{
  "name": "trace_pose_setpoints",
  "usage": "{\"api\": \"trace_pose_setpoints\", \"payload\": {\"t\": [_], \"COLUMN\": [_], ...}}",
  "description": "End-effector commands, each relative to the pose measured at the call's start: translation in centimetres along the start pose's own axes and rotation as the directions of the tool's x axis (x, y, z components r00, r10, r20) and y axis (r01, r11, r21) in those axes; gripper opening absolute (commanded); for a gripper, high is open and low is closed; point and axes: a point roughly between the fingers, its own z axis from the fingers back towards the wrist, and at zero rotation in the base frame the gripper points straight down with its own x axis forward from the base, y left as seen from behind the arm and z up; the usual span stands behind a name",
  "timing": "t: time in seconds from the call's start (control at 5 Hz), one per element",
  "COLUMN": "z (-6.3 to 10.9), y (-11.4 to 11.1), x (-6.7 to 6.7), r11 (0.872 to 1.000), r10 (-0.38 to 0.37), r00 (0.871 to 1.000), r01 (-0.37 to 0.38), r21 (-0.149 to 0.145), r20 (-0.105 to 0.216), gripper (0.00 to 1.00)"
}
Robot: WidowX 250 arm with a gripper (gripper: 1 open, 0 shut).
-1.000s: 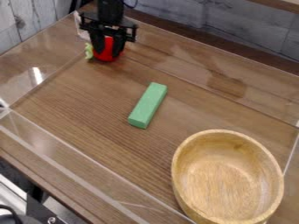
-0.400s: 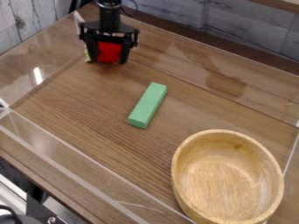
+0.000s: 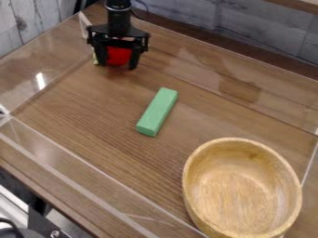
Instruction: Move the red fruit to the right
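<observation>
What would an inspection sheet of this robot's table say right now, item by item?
Surface: wooden table inside clear walls.
Job's things: red fruit at the far left, between the gripper's fingers.
Clutter: green block mid-table; empty wooden bowl at the near right.
Grippers: gripper pointing down, jaws open on either side of the fruit, not closed on it.
Cables: black cable at the near left, outside the clear wall.
Surroundings: grey plank wall behind.

One red fruit (image 3: 115, 56), partly hidden; one green block (image 3: 156, 112); one wooden bowl (image 3: 243, 189).
</observation>
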Motion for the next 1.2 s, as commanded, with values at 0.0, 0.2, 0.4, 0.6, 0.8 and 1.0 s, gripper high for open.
{"api": "trace_pose_setpoints", "payload": {"t": [0.0, 0.2, 0.4, 0.6, 0.8, 1.0], "z": [3.1, 3.8, 3.0, 2.1, 1.0, 2.2], "y": [1.2, 1.9, 1.2, 0.5, 0.1, -0.1], "x": [1.6, 1.8, 1.9, 1.8, 1.6, 1.7], "r11": [1.0, 1.0, 0.999, 0.997, 0.993, 0.995], "r10": [0.008, -0.005, -0.039, -0.072, -0.112, -0.095], "r00": [0.998, 0.997, 0.996, 0.994, 0.989, 0.991], "r01": [-0.007, 0.006, 0.041, 0.073, 0.114, 0.097], "r21": [-0.017, -0.022, -0.02, -0.017, -0.015, -0.022], "r20": [0.07, 0.073, 0.08, 0.084, 0.094, 0.096], "gripper": [1.0, 1.0, 1.0, 1.0, 1.0, 0.0]}}
